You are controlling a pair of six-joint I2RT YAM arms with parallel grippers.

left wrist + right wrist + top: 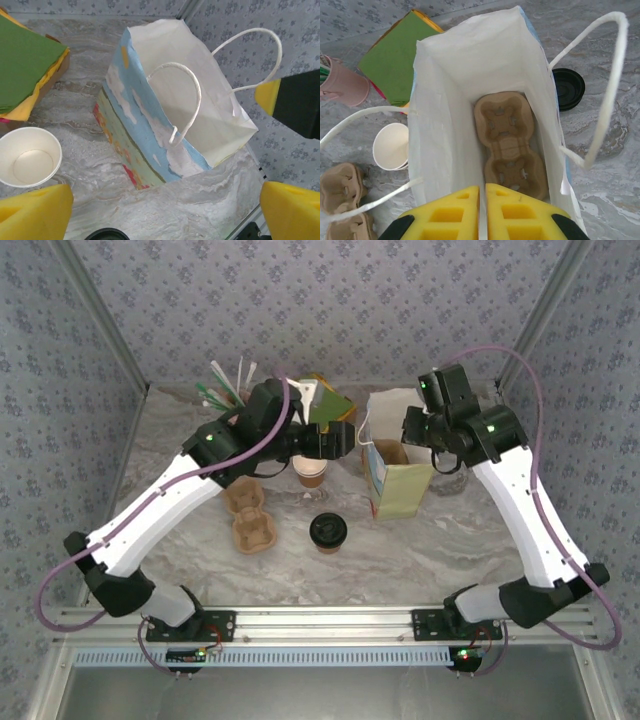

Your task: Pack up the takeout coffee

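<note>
Takeout coffee (pixel 328 530) not yet gripped. Left claw (pixel 345 438) wide, empty, near lidless cup (pixel 311 472). Right claw (pixel 482 210) narrow, empty, above open paper bag (pixel 400 485), carrier (pixel 509 145) inside. Coffee upright on table (pixel 450 550), near bag, apart from both claws. Step: approach. Next, likely: lower right claw around cup wall, close gently, keep upright.

Open from above at the bag (pixel 445 90) mouth, between handles (pixel 612 85), with right gripper (pixel 482 200) above it and carrier (pixel 510 145) on its floor.
</note>
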